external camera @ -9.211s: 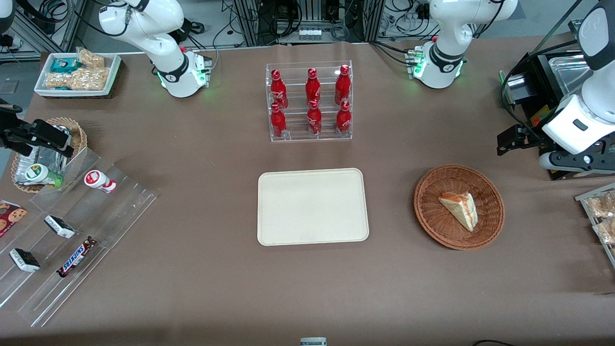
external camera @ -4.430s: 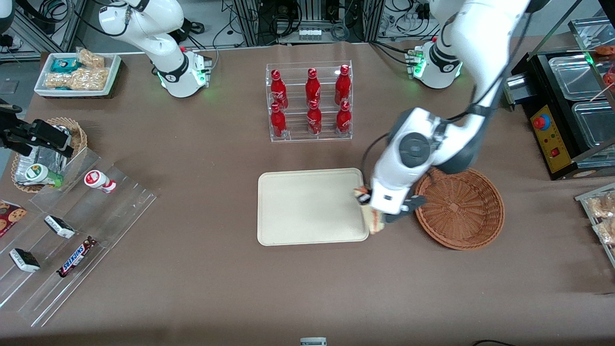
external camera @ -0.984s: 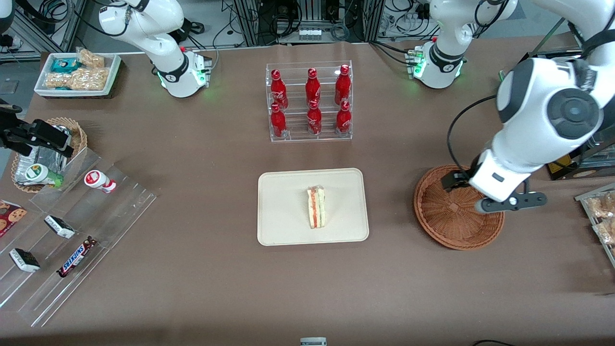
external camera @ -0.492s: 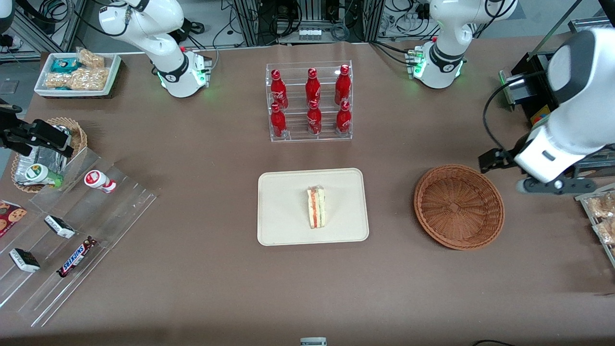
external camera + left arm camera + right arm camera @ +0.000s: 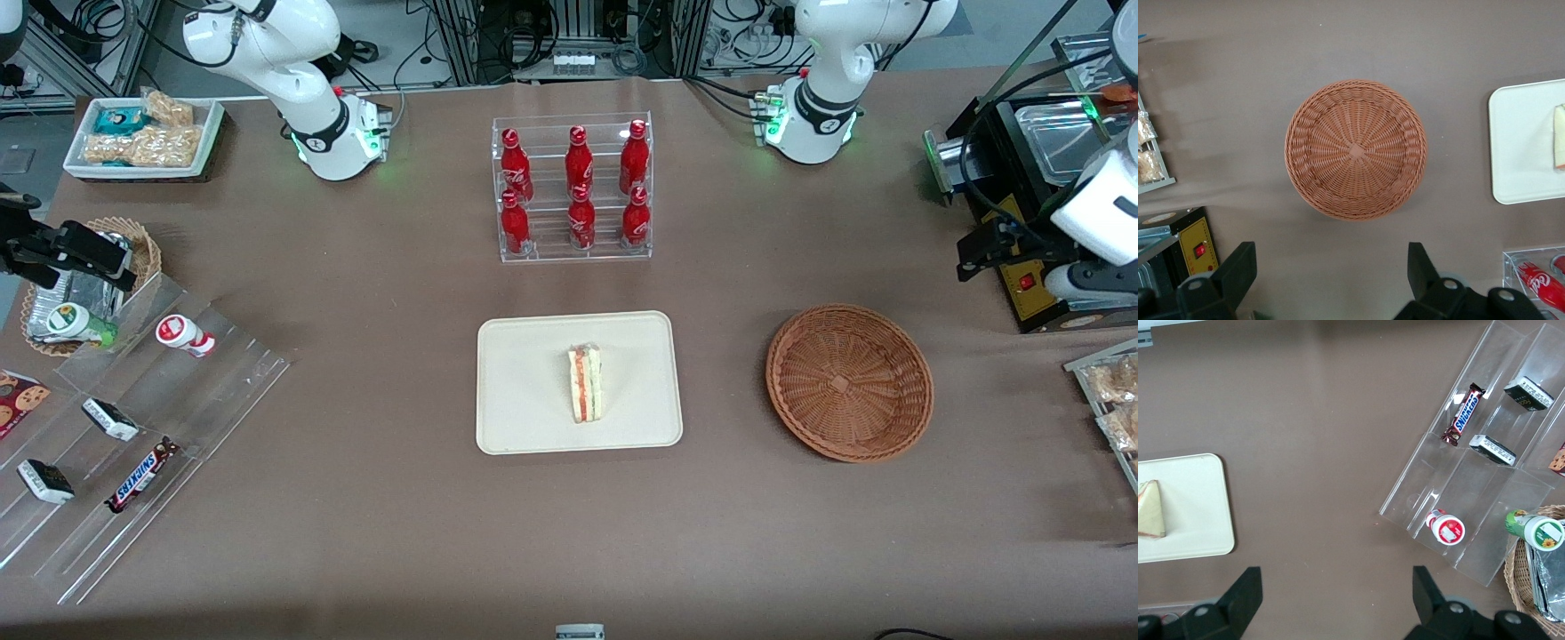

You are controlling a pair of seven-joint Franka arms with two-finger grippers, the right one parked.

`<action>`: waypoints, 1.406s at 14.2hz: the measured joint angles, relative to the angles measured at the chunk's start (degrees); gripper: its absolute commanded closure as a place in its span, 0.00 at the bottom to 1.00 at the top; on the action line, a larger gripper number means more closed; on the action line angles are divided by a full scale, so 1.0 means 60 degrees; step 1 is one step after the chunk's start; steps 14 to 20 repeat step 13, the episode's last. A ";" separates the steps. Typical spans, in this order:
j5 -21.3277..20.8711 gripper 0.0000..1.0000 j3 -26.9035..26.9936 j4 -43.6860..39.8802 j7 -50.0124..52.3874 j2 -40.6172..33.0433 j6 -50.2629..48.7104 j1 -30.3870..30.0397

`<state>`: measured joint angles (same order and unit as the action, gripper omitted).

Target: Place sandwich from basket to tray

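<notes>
Front cam high, whole table, both wrist cams face straight down, all share tray (image 5: 533, 391).

Wicker basket seen from the working arm's wrist, with its neighbours on the brown table.

Basket (image 5: 1356, 149): round, reddish-brown weave, nothing in it, resting flat on the brown table (image 5: 1238, 73). Gripper (image 5: 1331, 277): held high above the table beside the basket, its two dark fingers (image 5: 1238, 268) spread wide apart, nothing between them. Tray (image 5: 1525, 143): cream, rounded corners, well apart from the basket, only partly in frame. Sandwich (image 5: 1559, 137): pale wedge on the tray, cut off by the frame edge. Red bottle (image 5: 1541, 283): in a clear rack, near the tray's corner. Black control box (image 5: 1188, 243), yellow panel with red button: near the basket, on the side away from the tray. Snack packets (image 5: 1146, 147) in a grey rack, next to the box.
</notes>
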<state>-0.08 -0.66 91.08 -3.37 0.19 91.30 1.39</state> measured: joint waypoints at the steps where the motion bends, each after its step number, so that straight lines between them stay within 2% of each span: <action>1: 0.0111 0.00 -0.0001 0.0007 0.0000 -0.0040 -0.0046 0.0001; 20: 0.0366 0.00 -0.0172 0.0021 -0.0012 -0.0128 -0.0334 0.0036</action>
